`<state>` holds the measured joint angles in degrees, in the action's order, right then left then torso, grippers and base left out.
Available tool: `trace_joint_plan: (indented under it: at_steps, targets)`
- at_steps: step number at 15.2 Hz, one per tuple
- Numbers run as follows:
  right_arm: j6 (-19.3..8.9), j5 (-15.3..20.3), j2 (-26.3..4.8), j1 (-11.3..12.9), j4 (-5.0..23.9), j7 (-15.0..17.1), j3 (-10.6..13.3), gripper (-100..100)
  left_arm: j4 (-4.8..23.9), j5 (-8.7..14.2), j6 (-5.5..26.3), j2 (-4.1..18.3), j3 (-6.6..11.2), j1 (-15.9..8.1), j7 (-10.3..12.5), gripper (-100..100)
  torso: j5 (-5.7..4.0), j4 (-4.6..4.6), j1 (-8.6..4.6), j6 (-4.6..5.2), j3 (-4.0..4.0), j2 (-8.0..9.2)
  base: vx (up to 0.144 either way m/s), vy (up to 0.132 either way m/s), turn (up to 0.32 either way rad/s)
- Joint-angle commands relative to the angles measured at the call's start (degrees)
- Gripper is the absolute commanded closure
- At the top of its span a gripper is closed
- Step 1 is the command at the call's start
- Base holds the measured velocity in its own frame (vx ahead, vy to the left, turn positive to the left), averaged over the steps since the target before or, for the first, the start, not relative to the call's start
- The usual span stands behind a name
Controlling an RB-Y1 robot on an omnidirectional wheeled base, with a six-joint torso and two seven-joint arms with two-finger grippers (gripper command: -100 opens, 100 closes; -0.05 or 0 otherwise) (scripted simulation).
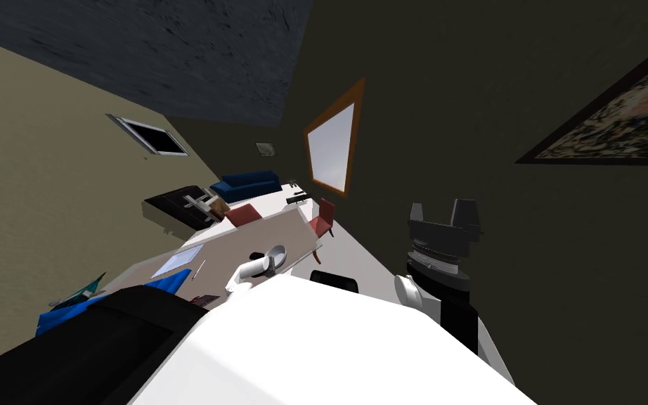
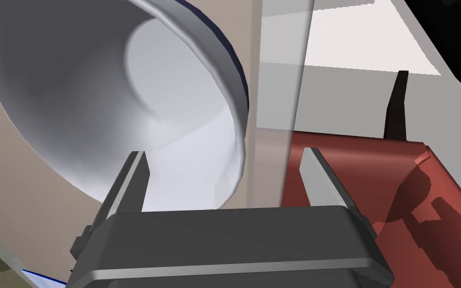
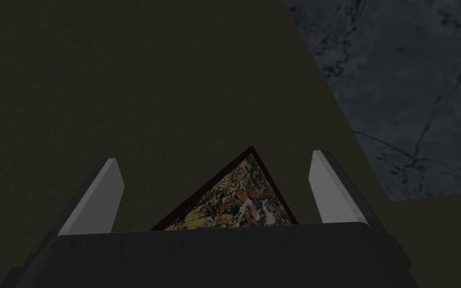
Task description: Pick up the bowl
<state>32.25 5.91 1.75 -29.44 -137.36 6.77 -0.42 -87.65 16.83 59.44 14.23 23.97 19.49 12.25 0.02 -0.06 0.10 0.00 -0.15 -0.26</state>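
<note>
A white bowl [image 1: 277, 254] with a dark blue outside rests near the right edge of the tan table [image 1: 245, 235]. My left arm reaches to it, and my left gripper [image 1: 268, 264] is at its near side. In the left wrist view the bowl [image 2: 124, 90] looms large. The left gripper [image 2: 223, 152] is open and straddles the bowl's wall: one finger [image 2: 134, 182] is inside the bowl, the other [image 2: 319, 175] outside over a red chair. My right gripper [image 1: 442, 207] is raised at my right, by the dark wall, open [image 3: 214, 157] with nothing in it.
A red chair [image 2: 374, 200] stands just past the table's edge beside the bowl, and another [image 1: 244, 214] at the far side. A sheet of paper [image 1: 173, 264], a blue cloth [image 1: 105, 302] and a black chair back [image 1: 333, 280] lie nearer me. A blue sofa [image 1: 247, 185] is far behind.
</note>
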Motion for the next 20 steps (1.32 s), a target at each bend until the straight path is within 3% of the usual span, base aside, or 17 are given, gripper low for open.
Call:
trace_joint_plan:
  at_steps: [1, 4, 5, 10, 12, 13, 17, 20]
  targets:
    - [0.00, 0.00, 0.00, 0.00, 0.00, 0.00, 0.00, 0, 1.00, 0.84, 2.55, -0.02, 0.55, -0.31, 0.71, -100, 0.00, 0.00, 0.00, 0.00, 0.00, 0.00, 0.053, 0.021, -0.100]
    - [0.00, 0.00, 0.00, 0.00, 0.00, 0.00, 0.00, 0, 1.61, 1.33, 4.02, 0.08, 0.87, -0.46, 1.09, -100, -0.01, 0.01, -0.05, -0.01, 0.02, 0.04, 0.037, 0.010, -0.049]
    - [0.00, 0.00, 0.00, 0.00, 0.00, 0.00, 0.00, 0, 1.24, 1.04, 3.09, -0.03, 0.67, -0.32, 0.86, -100, -0.01, 0.01, -0.06, -0.01, 0.04, 0.07, 0.016, 0.006, -0.019]
    - [0.00, 0.00, 0.00, 0.00, 0.00, 0.00, 0.00, 0, 6.53, 0.11, -1.23, -0.79, -0.29, -1.89, 0.52, -100, 0.00, 0.03, 0.01, -0.02, 0.09, 0.17, 0.011, 0.025, 0.017]
    - [0.00, 0.00, 0.00, 0.00, 0.00, 0.00, 0.00, 0, 6.28, 0.20, -0.88, -0.72, -0.22, -1.82, 0.53, -100, 0.00, 0.03, 0.01, -0.02, 0.10, 0.17, 0.009, 0.021, 0.008]
    - [0.00, 0.00, 0.00, 0.00, 0.00, 0.00, 0.00, 0, 6.42, 0.15, -1.13, -0.76, -0.26, -1.84, 0.51, 100, -0.01, 0.04, -0.02, -0.02, 0.10, 0.19, 0.003, 0.006, -0.001]
    - [0.00, 0.00, 0.00, 0.00, 0.00, 0.00, 0.00, 0, 6.44, 0.17, -1.08, -0.78, -0.25, -1.81, 0.53, 100, -0.03, 0.06, -0.08, 0.00, 0.13, 0.21, 0.000, 0.000, 0.000]
    - [0.00, 0.00, 0.00, 0.01, 0.00, 0.00, 0.00, 0, 3.08, 0.75, 1.81, -0.28, 0.37, -0.88, 0.80, 100, -0.10, 0.09, -0.19, 0.02, 0.17, 0.26, -0.010, -0.023, -0.022]
